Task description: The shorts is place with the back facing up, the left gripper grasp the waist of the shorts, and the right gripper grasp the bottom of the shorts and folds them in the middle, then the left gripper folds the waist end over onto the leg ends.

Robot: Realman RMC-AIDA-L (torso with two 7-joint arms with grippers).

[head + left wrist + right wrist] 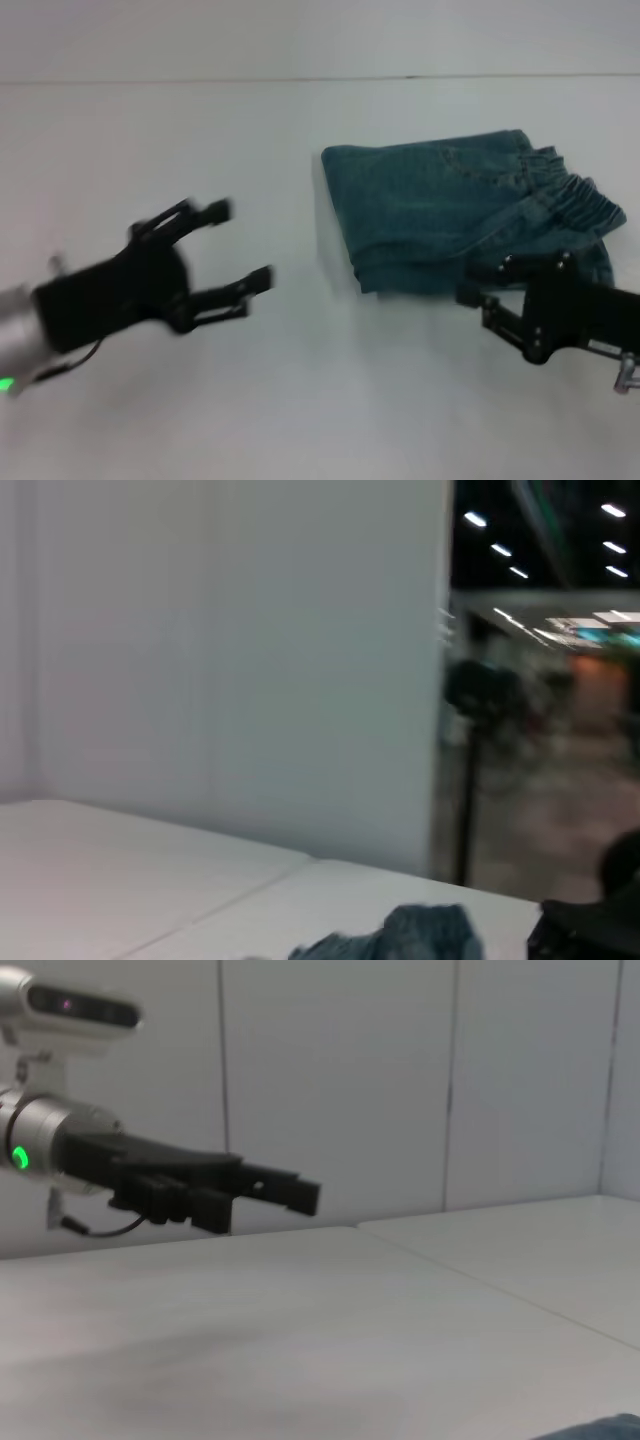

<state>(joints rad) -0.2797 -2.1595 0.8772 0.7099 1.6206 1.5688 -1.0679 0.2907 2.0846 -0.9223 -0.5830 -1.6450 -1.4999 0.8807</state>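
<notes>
The blue denim shorts (455, 210) lie folded into a compact bundle on the white table, right of centre, with the gathered waistband (590, 200) at the bundle's right end. My left gripper (240, 245) hovers open and empty, well to the left of the shorts. It also shows from the side in the right wrist view as the left gripper (300, 1192). My right gripper (482, 280) is nearly closed at the near right edge of the shorts, holding nothing. A corner of the shorts (400, 935) shows low in the left wrist view, and a sliver of the shorts (600, 1428) shows in the right wrist view.
The white table (200, 400) stretches around the shorts, with a seam line along its far side (300, 80). White wall panels (330, 1080) stand behind it. Beyond the wall's end a dim room (550, 680) shows.
</notes>
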